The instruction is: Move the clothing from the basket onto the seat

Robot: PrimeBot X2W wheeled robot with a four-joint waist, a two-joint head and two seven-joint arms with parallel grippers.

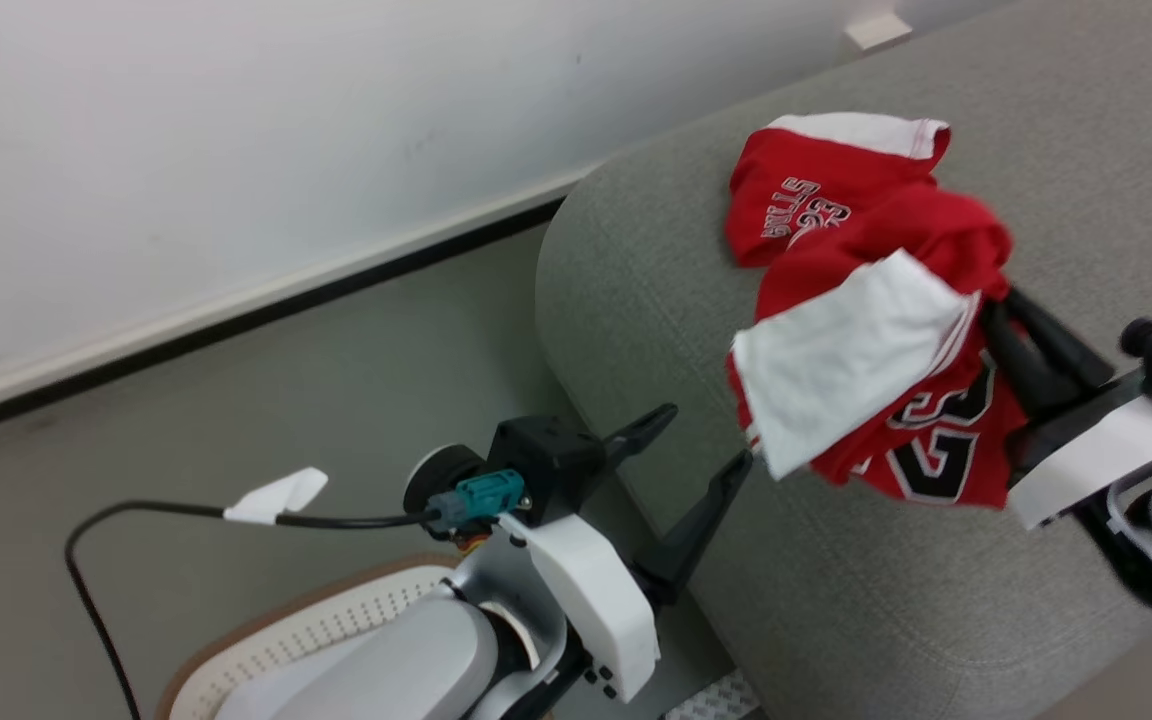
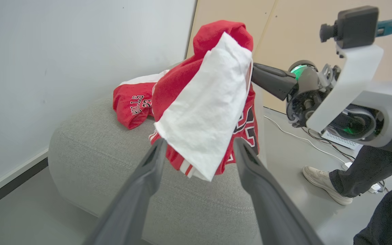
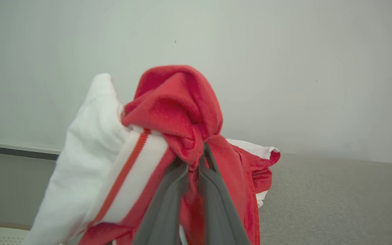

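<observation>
My right gripper (image 1: pixel 998 300) is shut on a red garment (image 1: pixel 896 370) with a white panel and large numerals, holding it up above the grey seat (image 1: pixel 836 580). In the right wrist view its fingers (image 3: pixel 168 204) pinch the bunched red cloth (image 3: pixel 179 112). Another red garment (image 1: pixel 816 190) with "BULLS 23" lettering lies on the seat near its rounded corner. My left gripper (image 1: pixel 706 440) is open by the seat's edge, nothing between its fingers; in the left wrist view the hanging garment (image 2: pixel 206 102) is just beyond them. The white basket (image 1: pixel 336 620) with a tan rim sits low, below my left arm.
A white wall with a dark baseboard (image 1: pixel 236 310) runs behind the seat. A black cable (image 1: pixel 136 520) with a white tag loops over the floor. A person's shoe (image 2: pixel 322 180) and dark trouser legs stand on the floor by the seat, near white cables.
</observation>
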